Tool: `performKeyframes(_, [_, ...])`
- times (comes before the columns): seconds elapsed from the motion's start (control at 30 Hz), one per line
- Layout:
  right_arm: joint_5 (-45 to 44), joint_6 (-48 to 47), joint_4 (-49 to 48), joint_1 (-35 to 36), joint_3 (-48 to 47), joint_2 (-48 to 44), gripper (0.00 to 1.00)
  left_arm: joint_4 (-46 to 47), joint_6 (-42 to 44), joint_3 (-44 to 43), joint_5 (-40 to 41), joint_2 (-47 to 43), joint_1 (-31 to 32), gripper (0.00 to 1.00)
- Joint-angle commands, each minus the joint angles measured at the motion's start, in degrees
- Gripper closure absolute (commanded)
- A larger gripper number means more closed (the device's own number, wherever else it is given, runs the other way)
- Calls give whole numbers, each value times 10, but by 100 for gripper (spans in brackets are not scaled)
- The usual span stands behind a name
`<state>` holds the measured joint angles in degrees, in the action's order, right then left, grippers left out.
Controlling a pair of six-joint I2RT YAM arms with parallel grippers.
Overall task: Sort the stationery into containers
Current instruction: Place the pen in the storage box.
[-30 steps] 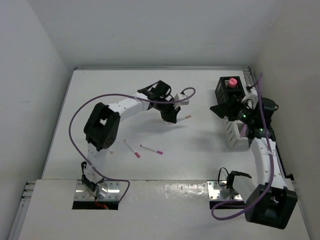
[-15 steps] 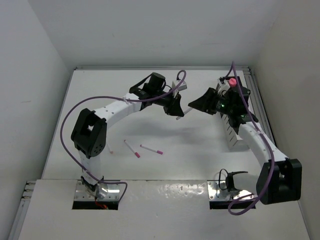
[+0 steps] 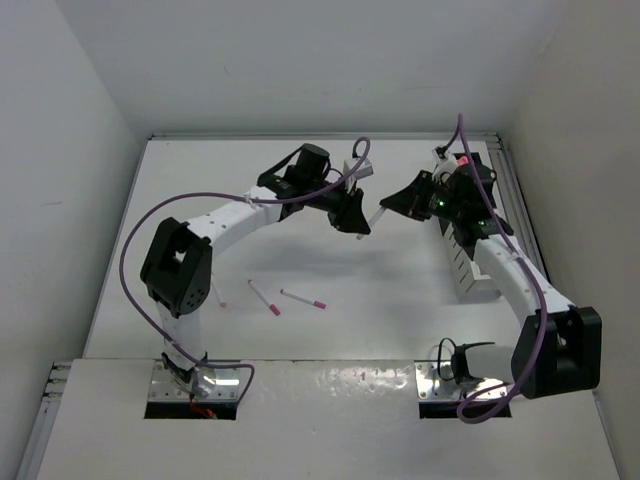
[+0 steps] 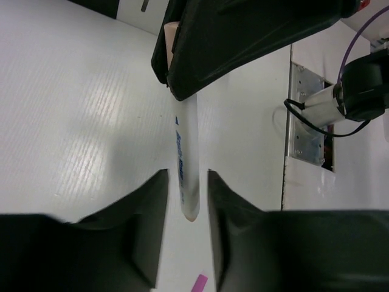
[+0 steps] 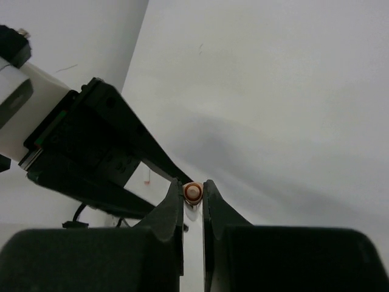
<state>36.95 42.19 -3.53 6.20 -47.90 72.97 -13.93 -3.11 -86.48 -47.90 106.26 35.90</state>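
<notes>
A thin white pen [image 3: 376,217] hangs in the air between my two grippers, above the middle back of the table. My right gripper [image 3: 392,206] is shut on one end of it; in the right wrist view the pen's orange-ringed end [image 5: 193,192] sits pinched between the fingertips of the right gripper [image 5: 193,188]. My left gripper [image 4: 187,177] stands open around the pen's [image 4: 187,161] other end, with a gap on each side. The black holder [image 3: 472,183] with a pink piece [image 3: 464,161] in it and the white rack [image 3: 463,266] stand at the right.
Two white pens with pink tips [image 3: 264,297] [image 3: 303,298] lie on the table in front of the left arm. A pink pen tip [image 4: 199,283] shows below the left fingers. White walls close in the table at the back and sides.
Both arms swung toward each other with the pen carried by the left gripper. The right gripper has shut on the pen's end, and the left jaws have parted from it.
</notes>
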Motion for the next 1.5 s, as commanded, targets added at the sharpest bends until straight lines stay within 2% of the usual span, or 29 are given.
performKeyframes(0.0, [-21, -38, -3, -7, -39, -5, 100, 8, -1, 0, -3, -35, -9, 58])
performKeyframes(0.1, [-29, -56, 4, -49, -46, -12, 100, 5, -5, 3, 29, -39, -21, 41])
performKeyframes(0.13, [-40, -63, 9, -59, -49, -19, 100, 0, -3, 2, 40, -41, -26, 19])
performKeyframes(0.17, [-46, -85, 10, -78, -51, -22, 100, -4, -4, 0, 65, -42, -30, 17])
performKeyframes(0.2, [-51, -98, 13, -105, -54, -27, 100, -9, -4, -2, 71, -43, -42, 0])
performKeyframes(0.47, [-154, -234, 11, -239, -78, -34, 100, -36, 61, 5, 121, -76, -93, 0])
performKeyframes(0.57, [-172, -254, -33, -261, -77, -14, 100, -22, 64, 25, 158, -95, -94, 0])
performKeyframes(0.7, [-195, -257, -74, -272, -81, 23, 100, -62, 100, 19, 170, -95, -94, 0])
performKeyframes(0.9, [-212, -273, -96, -278, -94, 76, 100, -136, 224, 34, 153, -102, -100, 0])
performKeyframes(1.0, [-217, -294, -101, -279, -91, 96, 100, -201, 324, 49, 131, -112, -106, 0])
performKeyframes(1.03, [-216, -298, -90, -278, -97, 102, 88, -222, 381, 53, 125, -112, -106, 2])
performKeyframes(1.07, [-214, -303, -84, -278, -98, 110, 80, -265, 414, 58, 120, -112, -104, 10])
performKeyframes(1.1, [-213, -303, -79, -278, -99, 111, 71, -282, 462, 75, 121, -113, -103, 13])
performKeyframes(1.13, [-212, -302, -69, -278, -99, 111, 57, -303, 481, 89, 125, -119, -101, 20])
performKeyframes(1.2, [-199, -292, -54, -278, -98, 104, 53, -322, 535, 139, 141, -133, -93, 29])
performKeyframes(1.27, [-170, -281, -31, -277, -95, 88, 52, -319, 566, 200, 161, -155, -78, 35])
performKeyframes(1.47, [-102, -263, 25, -267, -70, 24, 50, -235, 547, 325, 212, -208, -36, 43])
